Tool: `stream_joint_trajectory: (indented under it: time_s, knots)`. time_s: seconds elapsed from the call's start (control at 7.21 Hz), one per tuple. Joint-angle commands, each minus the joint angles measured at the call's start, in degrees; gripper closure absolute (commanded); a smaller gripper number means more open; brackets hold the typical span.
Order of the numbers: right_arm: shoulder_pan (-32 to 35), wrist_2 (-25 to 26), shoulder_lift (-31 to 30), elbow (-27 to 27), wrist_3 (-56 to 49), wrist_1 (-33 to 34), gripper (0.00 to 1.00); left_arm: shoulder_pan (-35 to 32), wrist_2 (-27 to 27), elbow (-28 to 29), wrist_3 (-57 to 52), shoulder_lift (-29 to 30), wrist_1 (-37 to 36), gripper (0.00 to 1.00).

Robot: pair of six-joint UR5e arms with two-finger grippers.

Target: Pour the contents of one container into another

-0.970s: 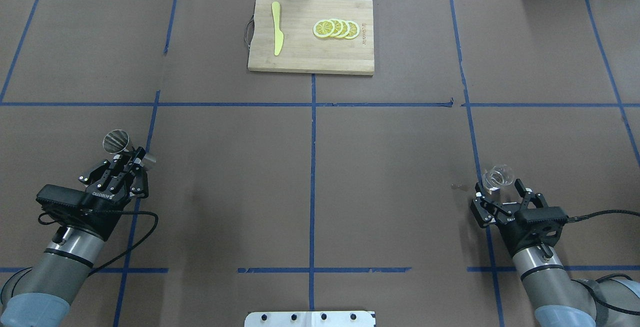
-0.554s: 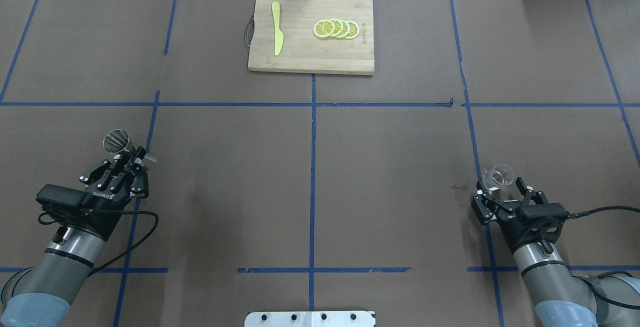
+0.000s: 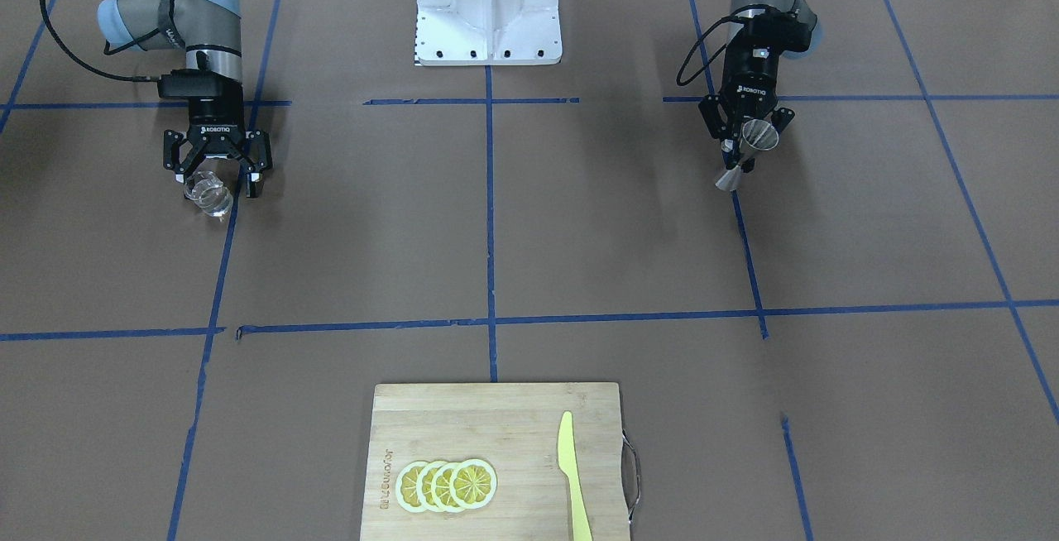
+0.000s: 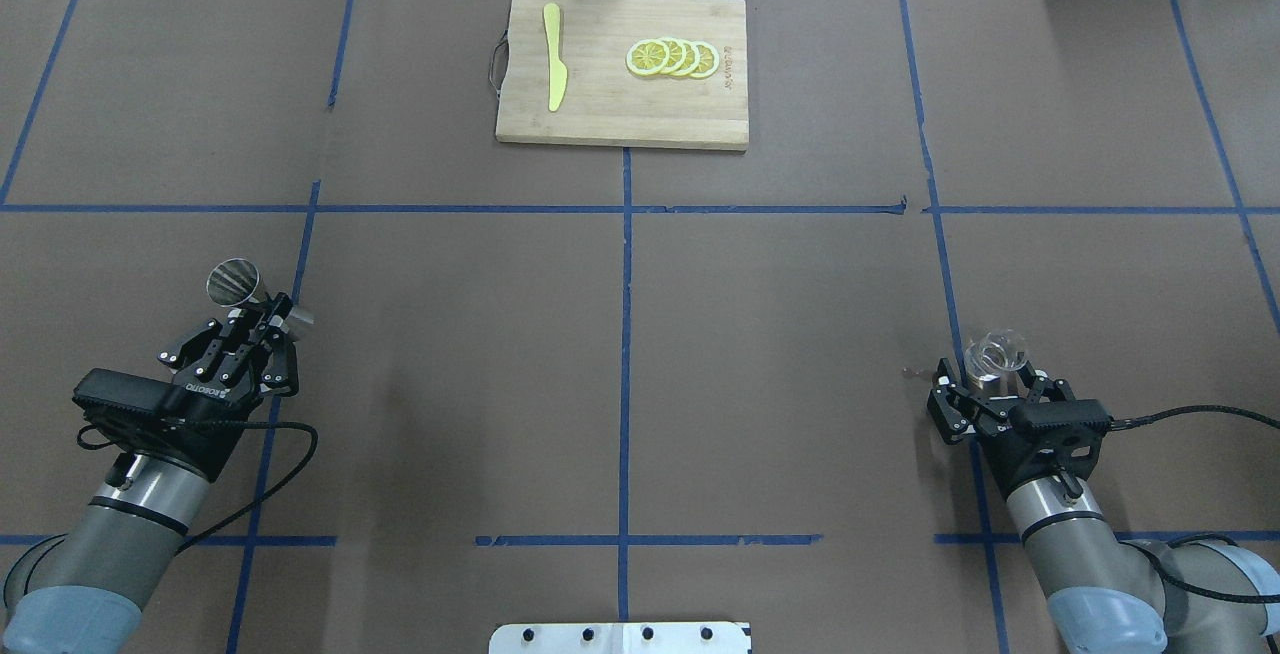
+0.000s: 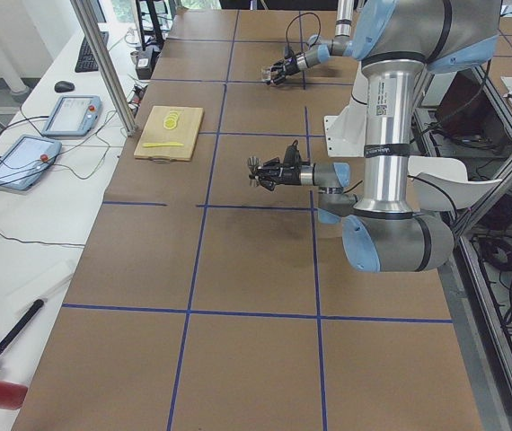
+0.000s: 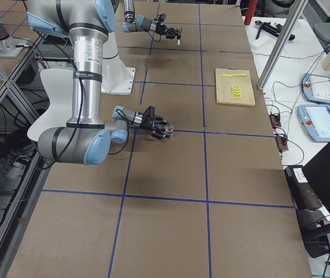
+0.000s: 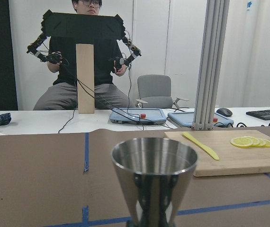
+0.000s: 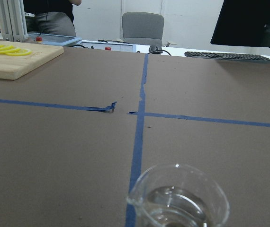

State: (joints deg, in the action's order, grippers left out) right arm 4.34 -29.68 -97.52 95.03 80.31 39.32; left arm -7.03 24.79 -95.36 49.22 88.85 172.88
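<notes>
Jigger point(image 4: 262, 302), silvery metal, hourglass form: at the near left of the desk point(image 4: 450, 354), clamped at its waist by the left fingers point(image 4: 248, 329), tilted and raised off the surface. The left wrist view looked into its open bowl.

Cutting board point(image 4: 620, 119), pale wood, at the far centre edge: yellow knife point(image 4: 555, 69) on its left half, fanned lemon slices point(image 4: 672, 57) on its right.

Glass cup point(image 4: 995, 354), clear, spouted: stood on the desk at the near right, just beside a blue tape line. Right fingers point(image 4: 944, 399) were spread wide to either side of it, not closed on it. Only the right wrist view showed a little clear liquid inside.

Desk surface: brown paper, blue tape grid. Room: beyond the far edge the left wrist view showed a seated person point(image 7: 104, 71), an office chair point(image 7: 154, 90) and an aluminium post point(image 7: 213, 66). The left side view added two tablets point(image 5: 21, 162) on a white bench.

Open room: a broad bare stretch lay between the arms. Jigger and cup sat well apart from the board.
</notes>
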Motion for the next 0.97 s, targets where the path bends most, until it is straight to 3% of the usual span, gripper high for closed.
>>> stream_joint_trajectory:
  time_s: [0.0, 0.28, 0.83]
  knots:
    - [0.84, -1.25, -0.13, -0.63, -2.24, -4.14, 0.07, 0.00, -0.09, -0.17, 0.00, 0.00, 0.00, 1.00]
    - [0.76, -1.17, -0.04, -0.63, -2.26, -4.16, 0.14, 0.00, -0.09, -0.61, 0.00, 0.00, 0.00, 1.00]
    - [1.20, -1.17, -0.13, -0.81, -2.26, -4.16, 0.18, -0.09, -0.09, -0.70, 0.00, 0.00, 0.00, 1.00]
